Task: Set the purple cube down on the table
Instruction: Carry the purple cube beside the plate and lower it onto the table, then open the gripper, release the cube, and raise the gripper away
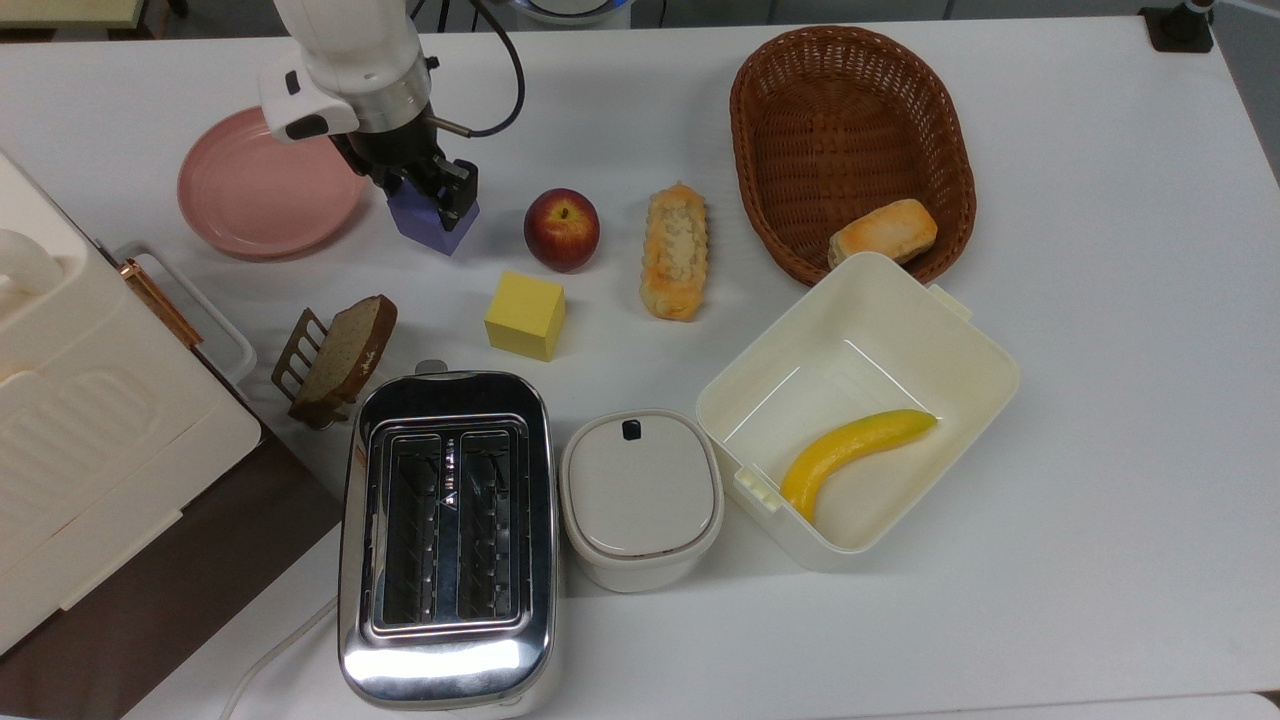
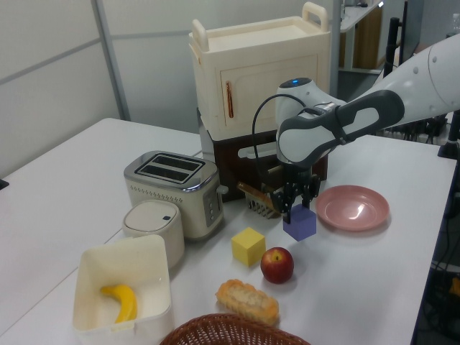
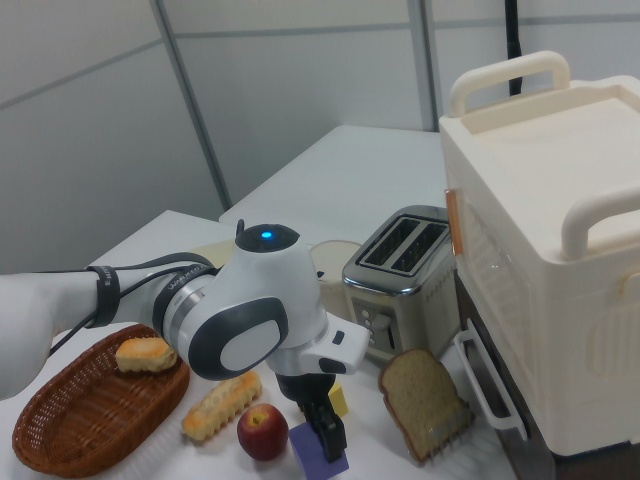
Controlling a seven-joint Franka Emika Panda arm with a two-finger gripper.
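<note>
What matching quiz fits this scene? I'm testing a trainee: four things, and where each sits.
Things:
1. purple cube
2. banana
3. bread roll
4. bread slice

Places:
A. brown basket
B. gripper
C. small rack
D. cream box

Pairs: 1-B, 2-D, 3-A, 4-C

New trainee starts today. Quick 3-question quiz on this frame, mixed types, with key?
1. True or false: the purple cube sits on the pink plate.
2. In the top view, what lies between the cube and the long bread roll? A) banana B) apple C) toaster
3. What is the gripper doing?

Key:
1. False; it is off the plate, over the table.
2. B, the apple.
3. Gripping the cube from above.
</note>
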